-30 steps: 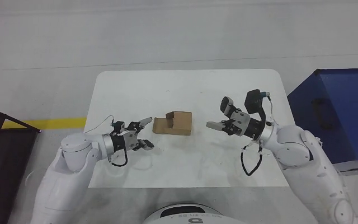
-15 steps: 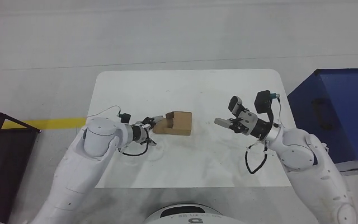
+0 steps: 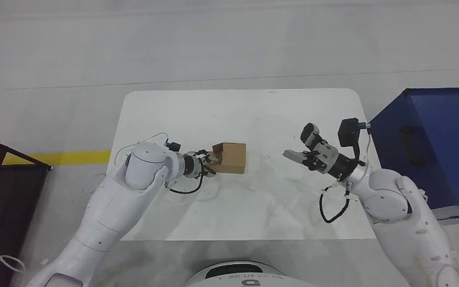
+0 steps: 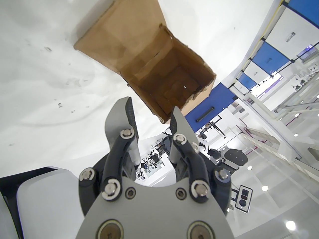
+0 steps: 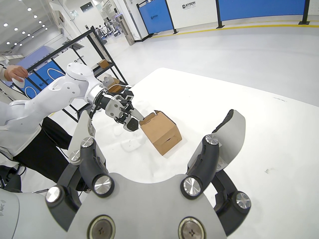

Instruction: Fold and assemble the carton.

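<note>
Item: carton (image 3: 229,156), brown corrugated board, part assembled; lies on its side near the centre of the white table (image 3: 287,107); open mouth turned to 9 o'clock in the top view, closed end to 3 o'clock; one flap lies flat on the table at the mouth side; the left wrist view looks straight into the hollow interior, folded bottom panels visible inside.

Item: left gripper (image 4: 150,115), at 9 o'clock of the carton, right at the mouth; jaws part spread, a moderate gap between the ribbed pads; the corner of the carton's rim sits in that gap, one fingertip (image 4: 175,118) against the wall edge; the other finger stands just outside the wall, not pressed on it; no firm pinch seen.

Item: right gripper (image 3: 300,146), at 3 o'clock of the carton, well apart from it, above the table; jaws spread wide, nothing between them, touching nothing.

Surroundings: blue bin (image 3: 423,143) off the table's 3 o'clock edge; yellow floor line (image 3: 72,156) at 9 o'clock.
</note>
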